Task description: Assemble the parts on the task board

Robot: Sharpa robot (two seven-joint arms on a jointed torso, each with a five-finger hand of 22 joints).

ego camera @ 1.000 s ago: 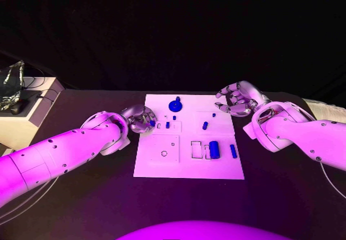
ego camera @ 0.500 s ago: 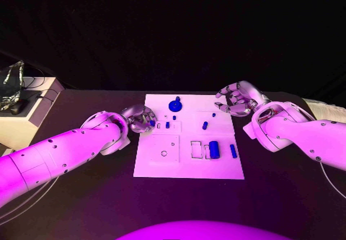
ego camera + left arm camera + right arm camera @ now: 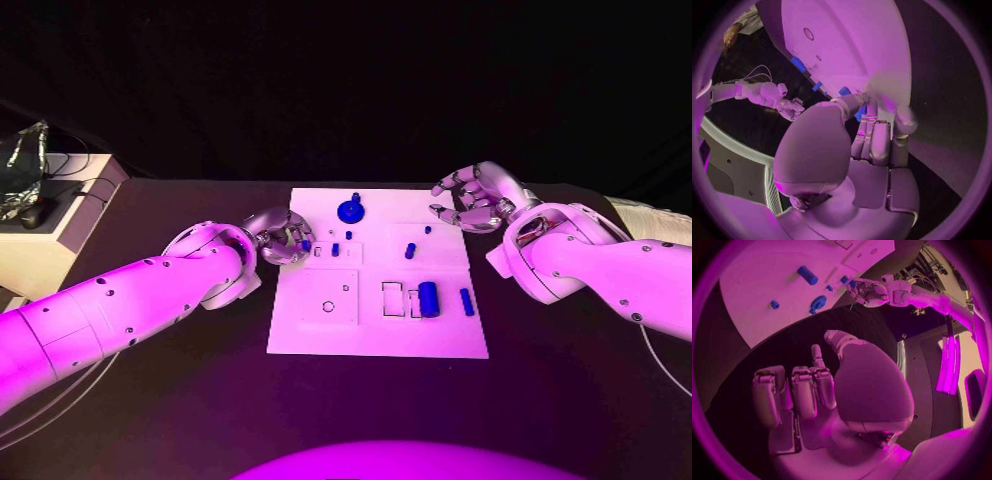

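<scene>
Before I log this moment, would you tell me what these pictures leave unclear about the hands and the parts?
- Left hand, head view: its fingers cover a small blue part at the task board edge; whether it grips or merely touches it is unclear. In the left wrist view the thumb hides the contact.
- Right hand, head view: curled fingers hide the palm.
- Small pegs: too small to tell whether seated or lying loose.

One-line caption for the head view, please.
Left hand works at the white task board's left edge among small blue parts; right hand hovers, holding nothing.
</scene>
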